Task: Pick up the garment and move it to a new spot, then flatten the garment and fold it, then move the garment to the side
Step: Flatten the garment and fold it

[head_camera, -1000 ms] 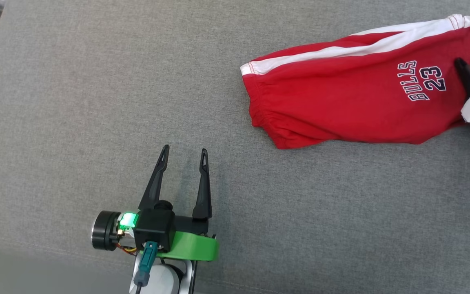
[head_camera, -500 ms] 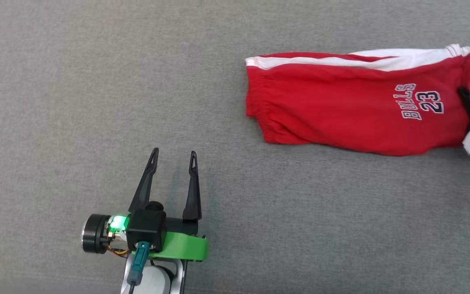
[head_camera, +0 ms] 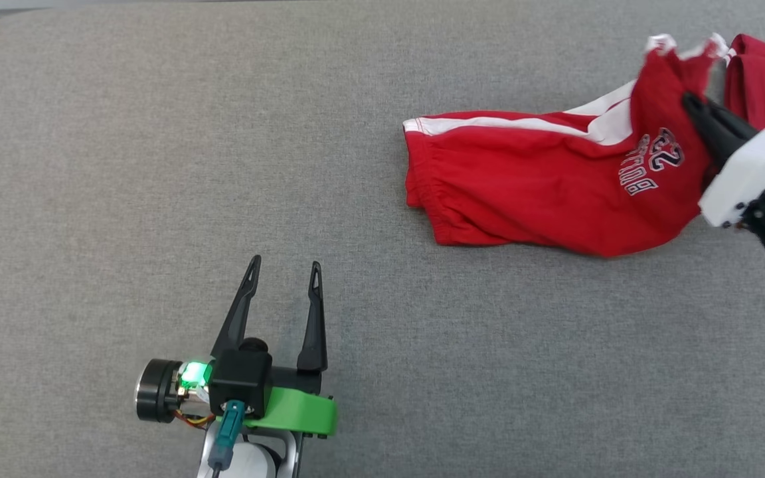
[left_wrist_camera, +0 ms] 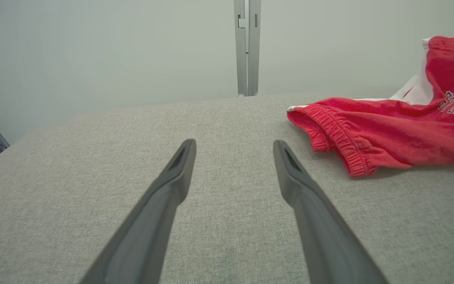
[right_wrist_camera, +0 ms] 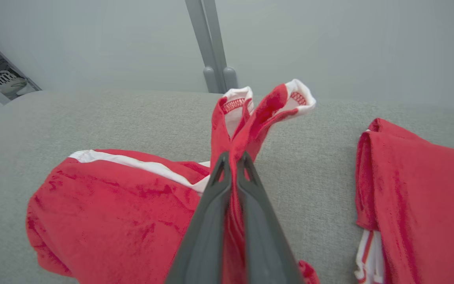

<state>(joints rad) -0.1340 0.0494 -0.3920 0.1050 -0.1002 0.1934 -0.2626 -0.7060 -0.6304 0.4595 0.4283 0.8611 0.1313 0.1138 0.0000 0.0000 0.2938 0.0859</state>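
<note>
The garment is a pair of red shorts with a white side stripe and dark lettering, lying at the right of the grey surface. My right gripper is shut on its hem end, which is lifted off the surface; the pinched cloth stands up between the fingers. The waistband end still rests flat. My left gripper is open and holds nothing, low on the left, well apart from the garment, with its fingers spread above bare fabric.
The grey padded surface stretches wide to the left and front. A second red cloth part lies at the far right. A pale wall with a grey vertical post stands behind the far edge.
The right gripper closed on the garment's hem end and lifted it, so that end now bunches upward. The head camera shifted. The left gripper stayed open in place.
</note>
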